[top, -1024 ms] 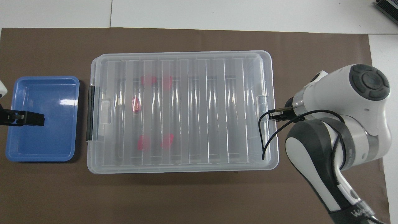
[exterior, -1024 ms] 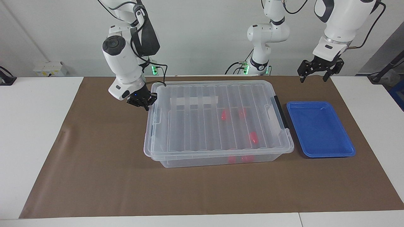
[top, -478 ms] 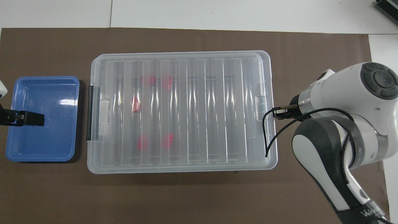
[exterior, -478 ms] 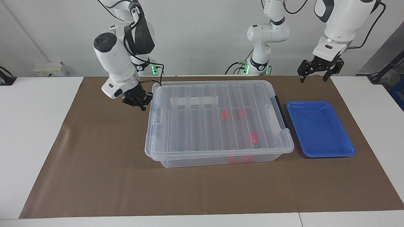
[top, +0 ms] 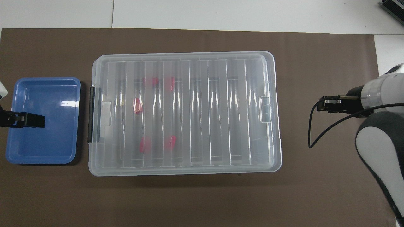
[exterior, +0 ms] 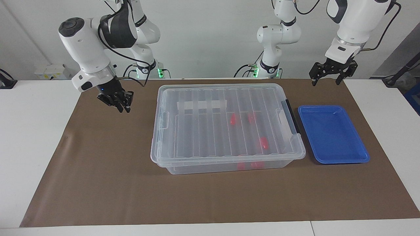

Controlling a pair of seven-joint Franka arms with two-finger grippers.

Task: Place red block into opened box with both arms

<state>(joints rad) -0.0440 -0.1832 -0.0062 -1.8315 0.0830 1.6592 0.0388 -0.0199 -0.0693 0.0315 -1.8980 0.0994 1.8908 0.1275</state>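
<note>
Since a second ago the right gripper [exterior: 124, 105] has pulled away from the box [exterior: 226, 127] and now hangs over bare brown mat [exterior: 98, 164], well apart from the box's end toward the right arm. Nothing is in it; its fingers stand a little apart; whether they are moving I cannot tell. The box itself has not shifted, and its ribbed lid [top: 184, 110] lies flat and closed on top.

Taking the box as landmark, nearest the robots is the white label strip [exterior: 201, 105] on its wall, which only the facing view shows. Inside the box, seen through the lid, lie five red blocks [top: 138, 105]: the overhead view separates them cleanly, two nearer the robots, one in the middle, two farther off, all toward the end with the black handle [top: 92, 115]. In the facing view the farthest two show through the side wall instead.

Just beside the handle end sits a blue tray [exterior: 333, 134] on the bench. The left gripper [exterior: 332, 72] waits in the air over that tray, fingers spread wide and holding nothing; the overhead view catches only its dark tip.
</note>
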